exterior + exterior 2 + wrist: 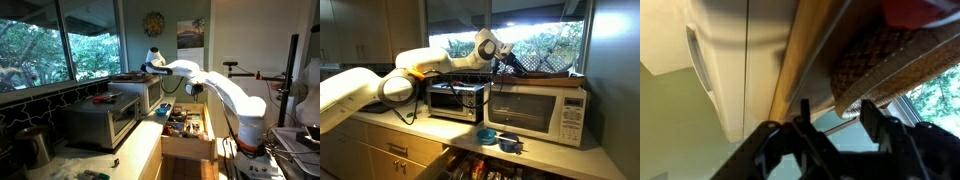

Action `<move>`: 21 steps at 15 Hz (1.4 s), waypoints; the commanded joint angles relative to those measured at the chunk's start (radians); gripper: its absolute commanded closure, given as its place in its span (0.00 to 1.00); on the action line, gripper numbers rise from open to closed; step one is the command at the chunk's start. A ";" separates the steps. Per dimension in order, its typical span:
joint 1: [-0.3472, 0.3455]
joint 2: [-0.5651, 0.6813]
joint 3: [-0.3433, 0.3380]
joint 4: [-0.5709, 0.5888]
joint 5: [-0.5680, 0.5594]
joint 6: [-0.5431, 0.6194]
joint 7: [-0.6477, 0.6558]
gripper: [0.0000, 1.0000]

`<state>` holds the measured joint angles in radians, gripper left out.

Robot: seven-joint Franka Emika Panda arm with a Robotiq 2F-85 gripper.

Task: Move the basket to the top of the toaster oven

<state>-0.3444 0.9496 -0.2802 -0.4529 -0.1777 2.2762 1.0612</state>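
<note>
Woven and reddish-brown, the basket (575, 79) lay atop the white appliance (535, 115), its long axis running along that top and away from the arm. The gripper (836, 108) hung at its near end, jaws apart, with the rim just beyond the fingertips. The toaster oven (455, 100) stood just beside, on the arm's side, so I judged the carry a short pull back.

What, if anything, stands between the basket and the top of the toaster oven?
Nothing stands between them: the basket lies on the microwave beside the toaster oven. A small red item seems to lie on the oven's top.
</note>
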 commanded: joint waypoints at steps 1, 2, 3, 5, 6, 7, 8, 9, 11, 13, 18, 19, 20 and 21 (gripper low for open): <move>0.002 0.024 -0.027 0.012 -0.008 0.070 0.029 0.56; 0.005 0.025 -0.033 0.013 -0.011 0.082 0.034 0.56; 0.007 0.028 -0.038 0.012 -0.012 0.098 0.033 0.54; 0.011 0.031 -0.041 0.013 -0.012 0.105 0.026 0.52; 0.012 0.033 -0.039 0.012 -0.008 0.105 0.023 0.53; 0.012 0.035 -0.038 0.010 -0.006 0.105 0.022 0.52; 0.013 0.038 -0.036 0.009 -0.004 0.105 0.022 0.54; 0.011 0.044 -0.035 0.011 -0.002 0.112 0.024 0.53; 0.008 0.059 -0.033 0.015 0.002 0.138 0.032 0.53; 0.005 0.071 -0.033 0.016 0.005 0.164 0.039 0.55; 0.003 0.066 -0.019 -0.003 0.018 0.135 0.009 0.82; 0.002 0.065 -0.016 -0.005 0.020 0.131 0.003 0.84; 0.000 0.068 -0.015 0.000 0.021 0.126 0.003 0.92; -0.001 0.068 -0.011 0.001 0.024 0.118 -0.001 1.00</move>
<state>-0.3358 1.0094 -0.3062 -0.4536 -0.1784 2.4164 1.0797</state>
